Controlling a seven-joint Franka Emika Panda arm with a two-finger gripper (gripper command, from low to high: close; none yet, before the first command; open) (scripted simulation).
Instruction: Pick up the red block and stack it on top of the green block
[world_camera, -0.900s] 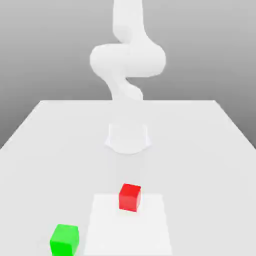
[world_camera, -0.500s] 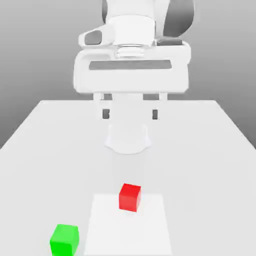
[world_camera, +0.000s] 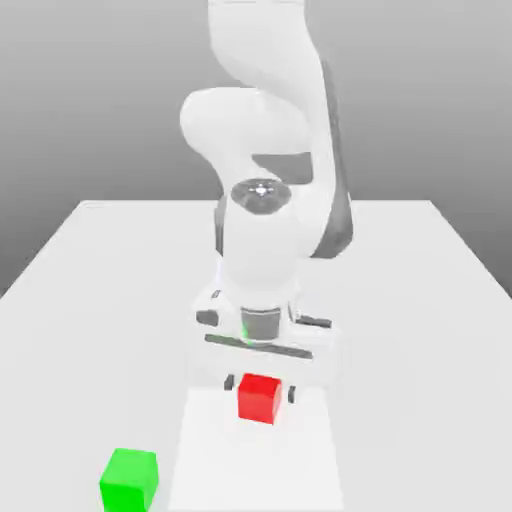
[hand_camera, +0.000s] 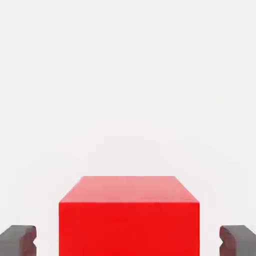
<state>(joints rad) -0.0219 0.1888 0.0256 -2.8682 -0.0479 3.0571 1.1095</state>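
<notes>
The red block (world_camera: 260, 398) rests on the white table (world_camera: 410, 290), near its front edge. My gripper (world_camera: 261, 388) has come down over it, one dark finger on each side. In the hand view the red block (hand_camera: 129, 215) sits between the two fingers (hand_camera: 17, 240), and a narrow gap shows on each side, so my gripper (hand_camera: 128, 242) is open and not touching the cube. The green block (world_camera: 129, 479) stands alone at the front of the table, toward the exterior view's left of the red block.
A slightly brighter square patch (world_camera: 300, 465) marks the table under and in front of the red block. The arm's white body (world_camera: 262, 250) rises behind the gripper. The table's side edges lie far from both cubes.
The hand has dropped from high above the table down to the red block, and its fingers now flank the cube. Neither block has moved.
</notes>
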